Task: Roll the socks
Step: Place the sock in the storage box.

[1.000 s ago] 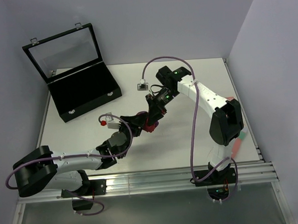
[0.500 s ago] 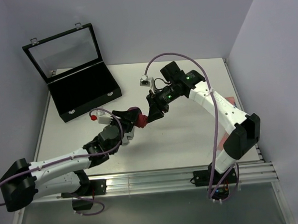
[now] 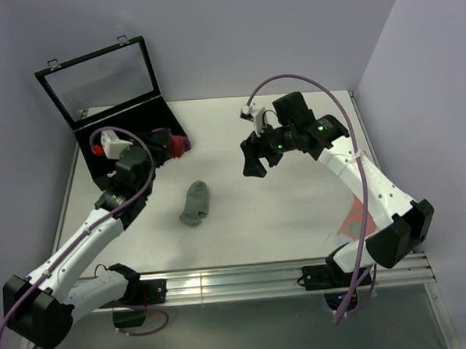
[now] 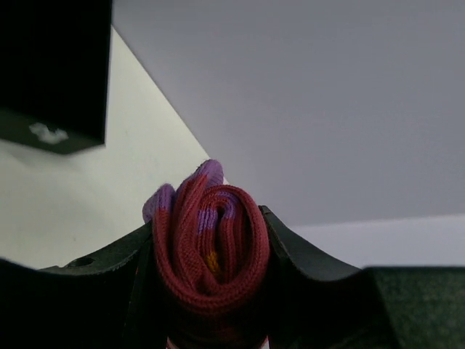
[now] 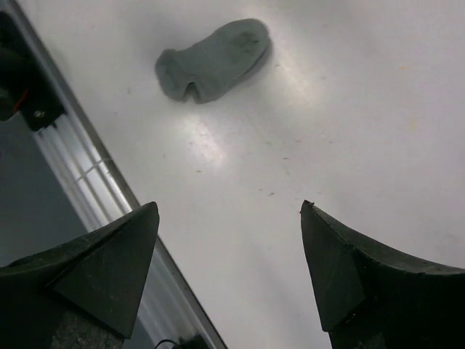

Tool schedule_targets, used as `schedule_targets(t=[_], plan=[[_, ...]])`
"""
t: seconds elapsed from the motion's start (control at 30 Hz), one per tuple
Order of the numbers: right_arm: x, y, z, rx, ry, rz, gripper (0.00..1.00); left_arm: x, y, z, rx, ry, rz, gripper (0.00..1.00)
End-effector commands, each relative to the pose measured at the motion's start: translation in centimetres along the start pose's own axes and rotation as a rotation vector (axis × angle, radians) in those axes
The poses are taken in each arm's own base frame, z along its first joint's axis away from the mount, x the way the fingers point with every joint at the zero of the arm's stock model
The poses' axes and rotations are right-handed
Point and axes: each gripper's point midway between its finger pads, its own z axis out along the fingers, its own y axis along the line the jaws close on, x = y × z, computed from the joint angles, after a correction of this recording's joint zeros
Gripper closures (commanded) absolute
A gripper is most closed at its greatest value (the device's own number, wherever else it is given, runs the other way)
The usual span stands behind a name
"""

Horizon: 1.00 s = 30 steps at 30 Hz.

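1. Left tool (image 3: 171,147) clamps rolled red sock (image 4: 211,251), far left, beside case (image 3: 130,145)
2. Grey sock (image 3: 195,202) flat on surface (image 3: 282,211), centre
3. Right tool (image 3: 253,164) wide, empty, above surface right of it

You have no writing, number or brand to read in any view. The magenta-red sock (image 4: 209,243) and the grey sock (image 5: 214,62) show plain knit only. On the black case (image 4: 51,65), a small pale mark (image 4: 46,133) sits near the edge. It may be a latch rather than a label, but it is too blurred to tell.
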Motion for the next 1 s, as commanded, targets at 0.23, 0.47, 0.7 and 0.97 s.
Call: schedule_targets(t=[0.23,0.47,0.7,0.97], plan=[[-1.1,-6.0,-4.7,0.274,-0.110,-0.049,0.15,-7.7,1.5,8.1,-0.093,-0.104,-0.006,1.00],[-2.0,-10.3,-6.8,0.307,-0.137,-0.067,0.16,-10.8,3.5,13.3,-0.219,-0.207,-0.096,1.00],[-3.7,-13.3,-12.0,0.404,-0.209,-0.007,0.15,-12.6,6.2,15.2,-0.373,-0.268,-0.288,1.00],[-4.4,-14.4,-13.8,0.500,-0.192,-0.032,0.12,-13.9,9.6,13.1,-0.552,-0.343,-0.374,0.99]])
